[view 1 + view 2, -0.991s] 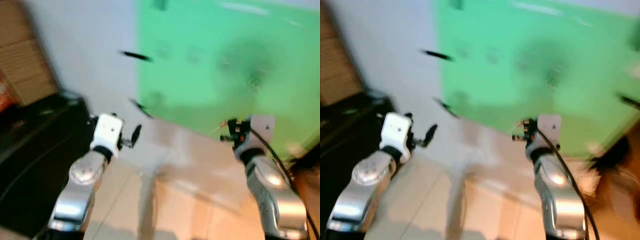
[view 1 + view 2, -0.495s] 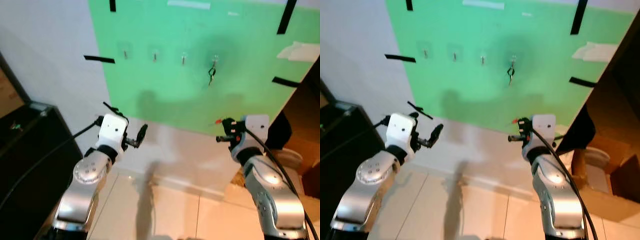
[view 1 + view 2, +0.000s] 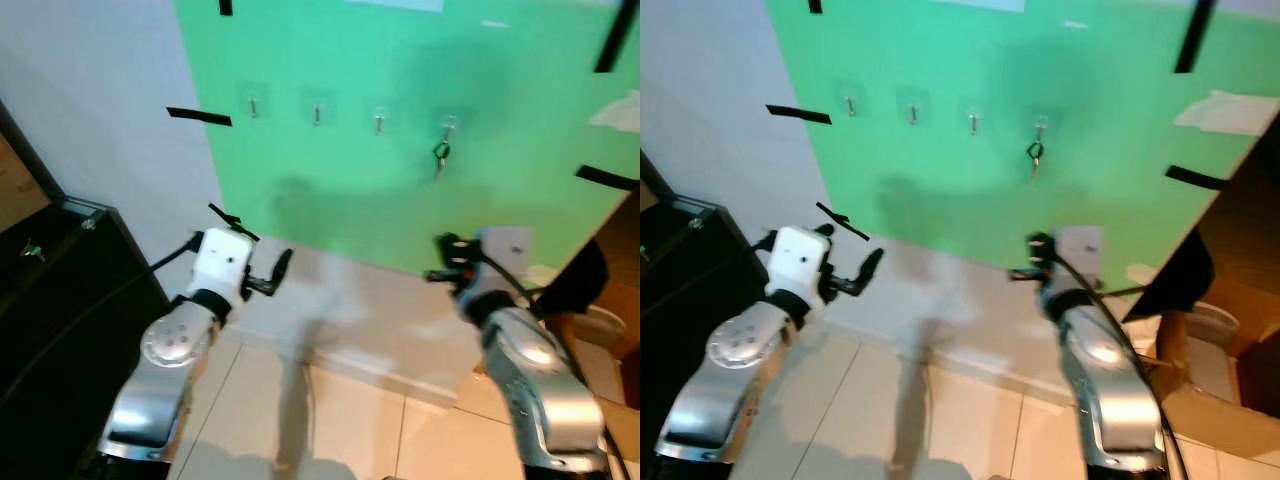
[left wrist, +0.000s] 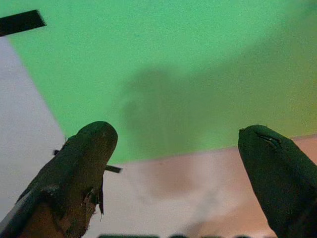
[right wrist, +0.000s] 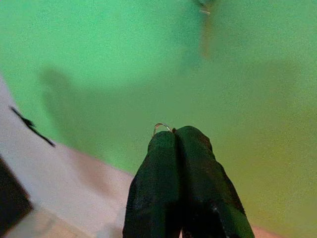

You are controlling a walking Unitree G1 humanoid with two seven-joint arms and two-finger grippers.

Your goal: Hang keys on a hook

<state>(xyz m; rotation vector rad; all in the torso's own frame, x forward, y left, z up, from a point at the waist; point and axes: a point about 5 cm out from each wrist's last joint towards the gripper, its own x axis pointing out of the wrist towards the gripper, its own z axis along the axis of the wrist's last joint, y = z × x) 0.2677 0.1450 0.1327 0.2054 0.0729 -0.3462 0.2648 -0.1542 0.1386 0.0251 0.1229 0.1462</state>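
Keys (image 3: 440, 155): hanging dark and small on the rightmost hook (image 3: 449, 124) of the green board (image 3: 400, 180), detail too blurred to read.
Left gripper (image 4: 173, 148): jaws spread wide, nothing between them, raised at 9 o'clock below the board.
Right gripper (image 5: 176, 136): jaws pressed together; a thin wire loop (image 5: 161, 126) peeks at the tips, hard to identify.

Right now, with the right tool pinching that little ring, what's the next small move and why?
Probably raise the right tool toward the empty hook beside the one already holding keys: it is shut on a thin key ring but sits well below the hook row on the green board. The left tool is open, idle.
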